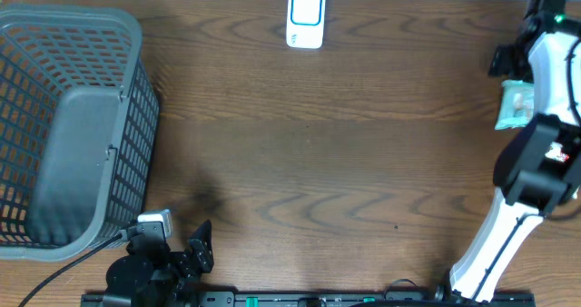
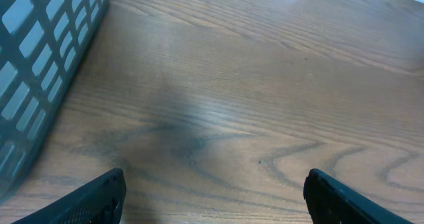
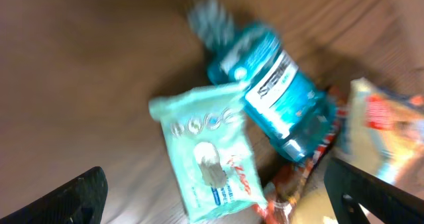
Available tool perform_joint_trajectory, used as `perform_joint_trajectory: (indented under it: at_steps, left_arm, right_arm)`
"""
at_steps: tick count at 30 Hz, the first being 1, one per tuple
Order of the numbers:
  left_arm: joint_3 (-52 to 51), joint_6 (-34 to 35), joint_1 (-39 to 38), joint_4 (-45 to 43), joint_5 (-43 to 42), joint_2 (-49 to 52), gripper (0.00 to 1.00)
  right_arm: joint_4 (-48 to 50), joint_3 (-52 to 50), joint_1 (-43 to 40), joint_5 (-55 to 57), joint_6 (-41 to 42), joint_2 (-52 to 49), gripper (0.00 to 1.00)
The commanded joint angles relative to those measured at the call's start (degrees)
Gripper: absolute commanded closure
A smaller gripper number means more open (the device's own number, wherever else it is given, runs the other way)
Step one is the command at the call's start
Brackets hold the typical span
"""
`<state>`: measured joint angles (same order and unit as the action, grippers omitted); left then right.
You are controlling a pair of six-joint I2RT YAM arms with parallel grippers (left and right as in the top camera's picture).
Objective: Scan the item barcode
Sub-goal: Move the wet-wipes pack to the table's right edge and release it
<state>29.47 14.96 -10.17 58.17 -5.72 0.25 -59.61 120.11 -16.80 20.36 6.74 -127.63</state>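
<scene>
A white scanner with a blue face stands at the table's far edge, middle. Items lie in a pile at the far right. In the blurred right wrist view, a pale teal wipes pack lies flat beside a blue mouthwash bottle on its side. My right gripper hangs open above the pack, with its fingers wide to either side and nothing held. In the overhead view, most of the pack shows beside the right arm. My left gripper rests open and empty at the near left.
A large grey mesh basket fills the left side, and its wall is close to the left gripper. Red and orange snack packets crowd the pile under and right of the bottle. A cable runs from the left arm's base.
</scene>
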Motion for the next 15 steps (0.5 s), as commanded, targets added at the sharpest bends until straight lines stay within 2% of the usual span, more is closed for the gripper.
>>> perform_joint_trajectory:
  at_steps: [1,7,15]
  left_arm:
    - [0.00,-0.55,0.24,0.04,-0.28,-0.04,0.14]
    - [0.00,-0.55,0.24,0.04,-0.28,-0.04,0.14]
    - [0.00,-0.55,0.24,0.04,-0.28,-0.04,0.14]
  right_arm:
    - [-0.04,0.63,2.43,-5.49,2.93,12.26,0.01]
    - [-2.93,0.63,7.17,-9.16,5.92,26.40,0.01]
    - [-8.07,0.61,14.56,-9.42,5.92,43.12,0.01]
